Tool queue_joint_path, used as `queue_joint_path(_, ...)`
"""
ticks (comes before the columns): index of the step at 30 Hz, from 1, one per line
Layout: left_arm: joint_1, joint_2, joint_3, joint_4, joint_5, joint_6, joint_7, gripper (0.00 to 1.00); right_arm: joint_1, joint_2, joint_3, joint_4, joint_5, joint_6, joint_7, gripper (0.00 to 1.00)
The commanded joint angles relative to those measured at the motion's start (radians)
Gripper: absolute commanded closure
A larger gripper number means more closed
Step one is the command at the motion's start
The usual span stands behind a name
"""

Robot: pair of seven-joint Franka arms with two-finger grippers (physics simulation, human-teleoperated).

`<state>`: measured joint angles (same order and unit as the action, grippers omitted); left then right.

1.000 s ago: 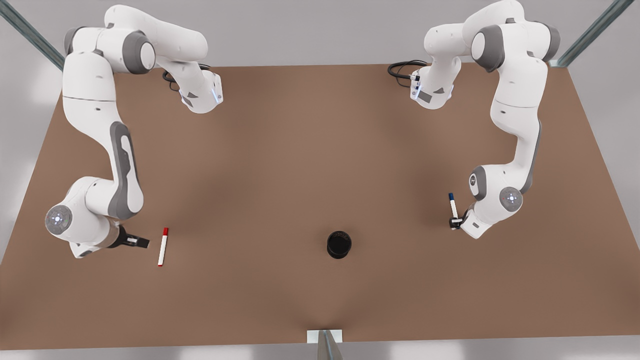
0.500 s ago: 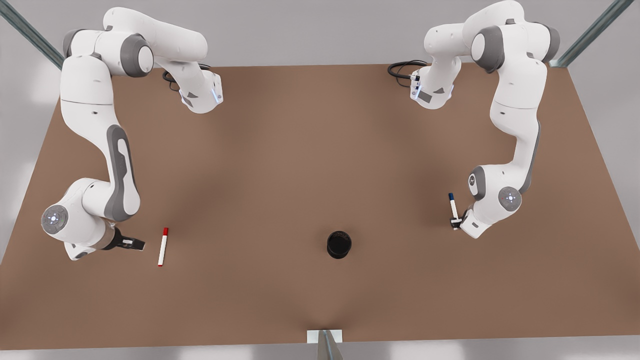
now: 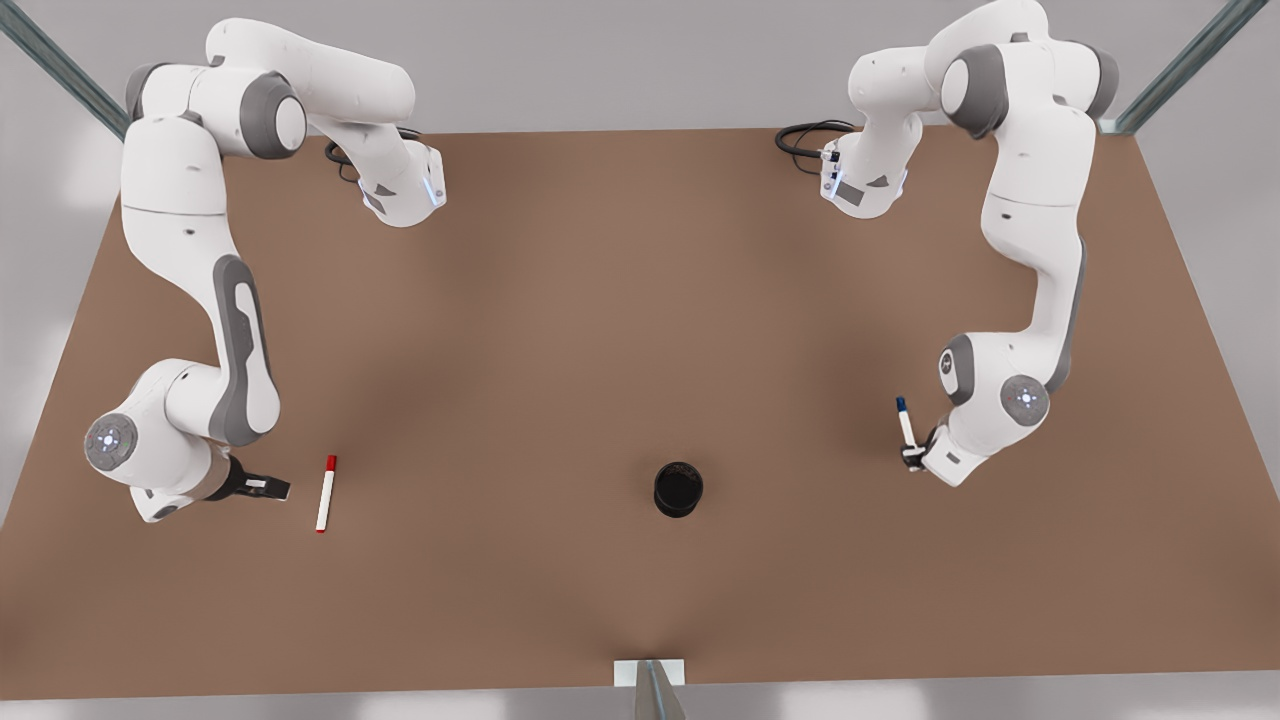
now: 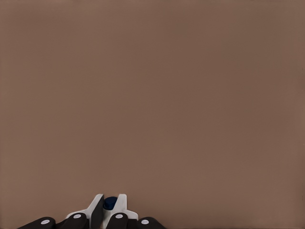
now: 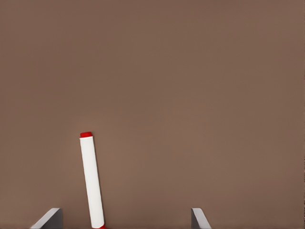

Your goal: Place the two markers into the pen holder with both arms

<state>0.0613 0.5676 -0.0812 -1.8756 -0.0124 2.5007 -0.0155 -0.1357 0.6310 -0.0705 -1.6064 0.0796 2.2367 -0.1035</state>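
While the red marker (image 3: pixel 326 493) lies flat on the table (image 3: pixel 600 330) just beyond its fingertips, the right gripper (image 3: pixel 268 488) hovers beside it with fingers (image 5: pixel 48 218) spread wide, the marker showing between them from the wrist. Over on the front view's right, the left gripper (image 3: pixel 911 457) has its fingers (image 4: pixel 96 211) pinching the blue marker (image 3: pixel 905 423), cap end sticking out past them. The holder (image 3: pixel 678 488) stands apart from both, between the two grippers.
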Motion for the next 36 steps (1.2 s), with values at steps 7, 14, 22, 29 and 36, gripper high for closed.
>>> queue_joint_path(7,-0.026,-0.046,-0.045,0.118,-0.015,-0.232,0.012,0.79,-0.005,0.006,0.000,0.002,0.002,0.003,-0.047,0.00)
queue_joint_path(14,-0.123,-0.074,-0.074,0.220,-0.047,-0.240,-0.164,0.79,-0.005,0.006,0.000,0.005,0.002,0.001,-0.047,0.00)
queue_joint_path(22,-0.330,-0.011,-0.084,0.506,-0.178,-0.230,-0.463,0.79,-0.007,0.021,0.000,0.005,0.002,0.001,-0.047,0.00)
queue_joint_path(29,-0.423,0.051,-0.080,0.535,-0.093,-0.118,-0.607,0.79,-0.027,0.047,0.000,0.006,0.002,0.004,-0.059,0.00)
queue_joint_path(36,-0.431,0.080,-0.078,0.535,-0.086,-0.033,-0.627,0.79,0.079,0.125,0.009,0.046,-0.004,0.040,0.079,0.00)
